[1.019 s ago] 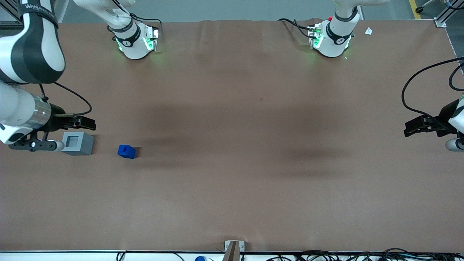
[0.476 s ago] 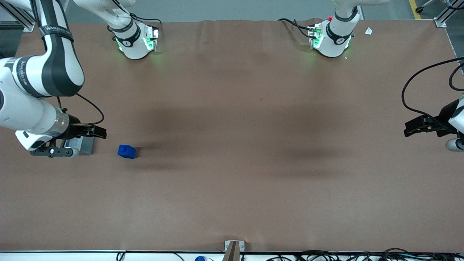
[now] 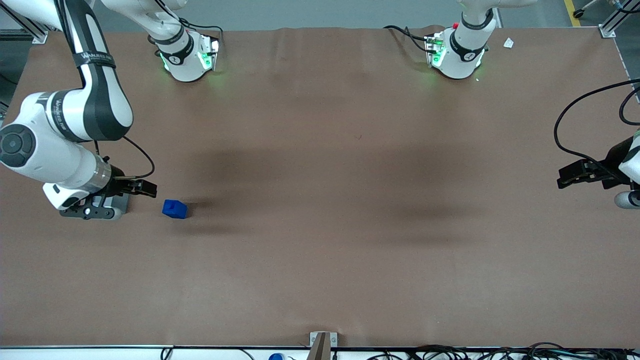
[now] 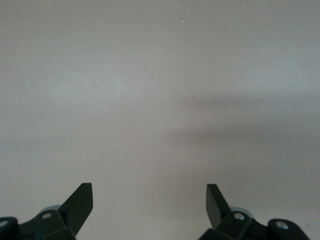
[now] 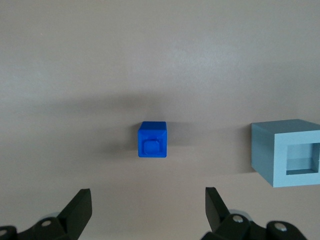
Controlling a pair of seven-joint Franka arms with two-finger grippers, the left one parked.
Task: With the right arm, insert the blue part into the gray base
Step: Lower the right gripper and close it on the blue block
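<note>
The blue part [image 3: 174, 209] lies on the brown table toward the working arm's end, its raised stub facing up. In the right wrist view the blue part [image 5: 152, 140] sits apart from the gray base [image 5: 290, 152], whose square recess is empty. My right arm's wrist hangs over the gray base [image 3: 122, 202], so only a strip of it shows in the front view. The gripper [image 3: 151, 189] is open, with nothing between its fingers. It hovers above the table between the base and the blue part. The gripper [image 5: 148, 202] is short of the blue part and touches nothing.
Two white arm bases [image 3: 186, 60] [image 3: 457, 55] with green lights stand at the table edge farthest from the front camera. A metal bracket [image 3: 322, 340] and cables sit at the nearest edge. Brown matting [image 3: 320, 200] covers the table.
My right arm has come down toward the table. Its wrist now covers most of the gray base, which was in plain sight a second ago. The blue part has not moved.
</note>
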